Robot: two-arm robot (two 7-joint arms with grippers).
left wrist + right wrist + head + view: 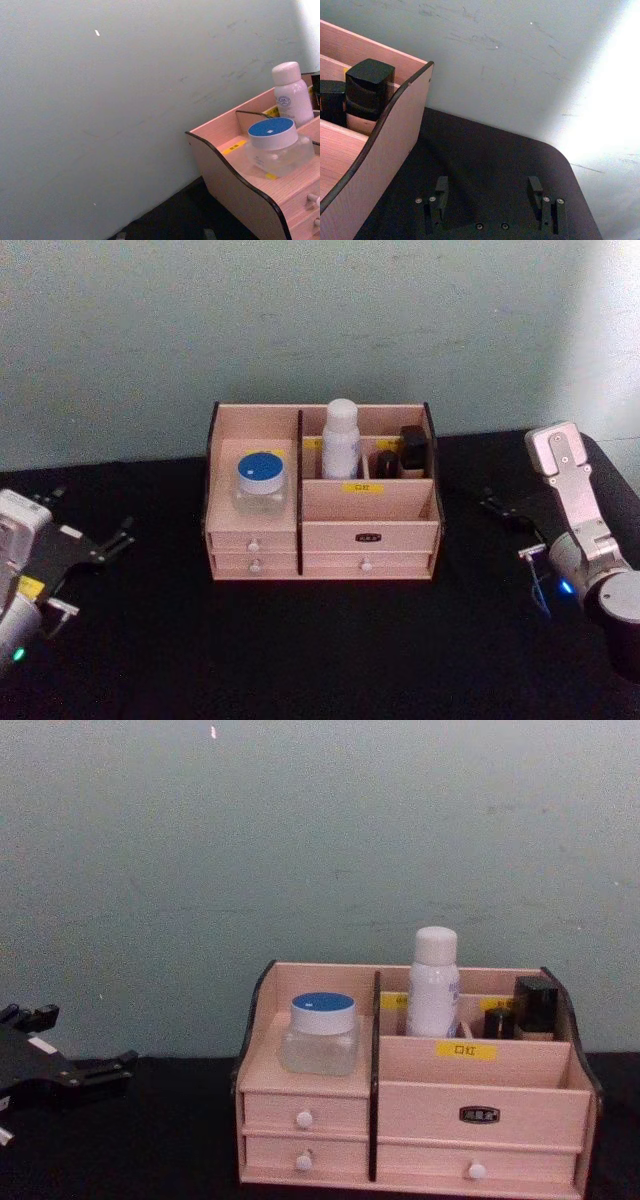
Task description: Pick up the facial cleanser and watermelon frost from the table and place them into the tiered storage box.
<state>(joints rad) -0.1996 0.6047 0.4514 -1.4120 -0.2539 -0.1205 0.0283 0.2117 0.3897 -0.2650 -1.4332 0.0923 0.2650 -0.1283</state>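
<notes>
Bottle (341, 438) and jar (262, 483) both sitting in the box (370, 500).
Left gripper (100, 548) and right gripper (492, 200) wide-jawed, empty; jar looks smooth, slippery, best gripped under its lid.

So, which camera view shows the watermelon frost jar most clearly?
The left wrist view: the watermelon frost is close, with its blue lid and clear body sitting in the tiered storage box. The head view shows mainly its lid from above; the chest view shows it from the side, farther away.

Watermelon frost (262, 483) in tiered storage box's (320, 540) left compartment, facial cleanser (341, 439) right of it, farther back.
</notes>
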